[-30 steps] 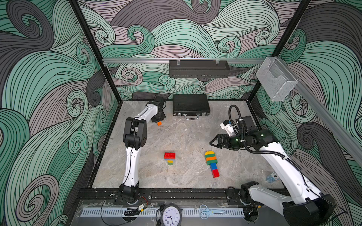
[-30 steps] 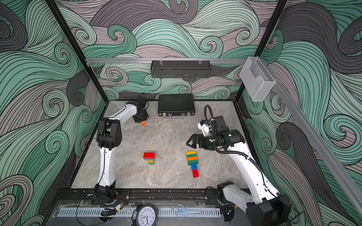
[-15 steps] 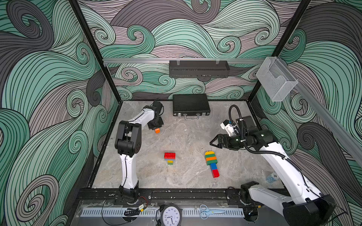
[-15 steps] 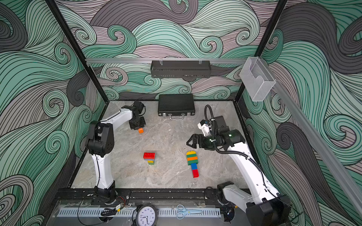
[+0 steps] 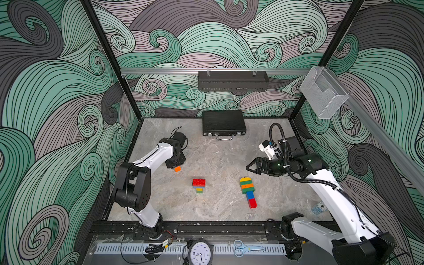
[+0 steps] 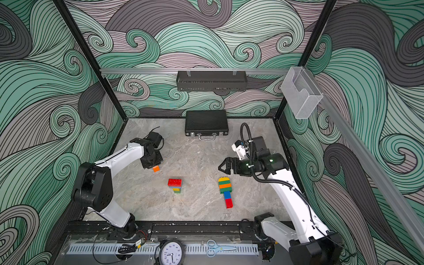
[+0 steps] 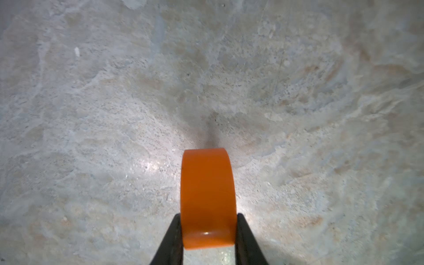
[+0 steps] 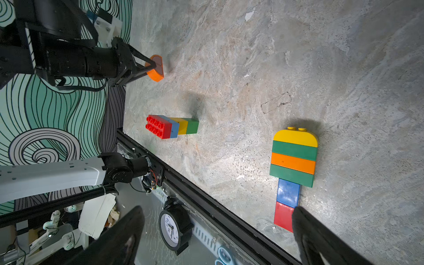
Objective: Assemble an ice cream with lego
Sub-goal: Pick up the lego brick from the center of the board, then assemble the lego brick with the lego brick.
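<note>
Left of centre in a top view, your left gripper (image 5: 176,167) clamps the orange half-round piece (image 5: 177,169); the right gripper (image 5: 249,167), at right, hangs jaws apart. Square the piece over the red-topped stack (image 5: 198,185) at centre, keep it level, press straight down.

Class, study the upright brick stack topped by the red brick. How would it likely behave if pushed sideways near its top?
The upright stack would probably tip rather than slide: its red brick looks wider than the green brick at its base. It likely moves as one stiff piece, since the bricks sit flush. The glossy plastic may be slippery to grip.
</note>
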Robot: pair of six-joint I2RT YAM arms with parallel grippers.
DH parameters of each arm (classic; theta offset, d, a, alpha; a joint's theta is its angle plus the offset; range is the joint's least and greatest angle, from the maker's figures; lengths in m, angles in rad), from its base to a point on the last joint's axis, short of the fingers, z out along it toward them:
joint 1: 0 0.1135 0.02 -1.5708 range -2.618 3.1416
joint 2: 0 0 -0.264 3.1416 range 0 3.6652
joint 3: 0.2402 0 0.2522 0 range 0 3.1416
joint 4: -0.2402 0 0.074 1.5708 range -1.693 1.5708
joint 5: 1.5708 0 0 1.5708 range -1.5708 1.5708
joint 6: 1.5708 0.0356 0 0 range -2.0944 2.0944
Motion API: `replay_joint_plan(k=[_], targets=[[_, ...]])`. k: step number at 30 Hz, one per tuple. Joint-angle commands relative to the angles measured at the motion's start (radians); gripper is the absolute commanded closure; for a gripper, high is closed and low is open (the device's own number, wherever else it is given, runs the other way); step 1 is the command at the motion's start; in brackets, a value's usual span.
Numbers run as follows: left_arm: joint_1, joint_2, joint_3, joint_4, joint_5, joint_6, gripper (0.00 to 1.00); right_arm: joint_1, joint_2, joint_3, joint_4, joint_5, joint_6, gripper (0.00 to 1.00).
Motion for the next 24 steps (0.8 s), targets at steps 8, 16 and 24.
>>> replay_joint_plan(k=[8,16,24], targets=[[-0.128,-0.133,0.076,-0.233,-0.097,-0.29,1.0,0.001,-0.041,-0.002,-0.005,-0.019,0.0,0.01],[-0.237,-0.166,0.133,-0.252,0.053,-0.23,1.0,0.007,-0.042,0.01,-0.016,-0.031,-0.015,0.01],[-0.277,-0.296,0.173,-0.351,0.259,0.28,1.0,0.007,-0.04,0.022,-0.037,-0.033,-0.056,0.01]])
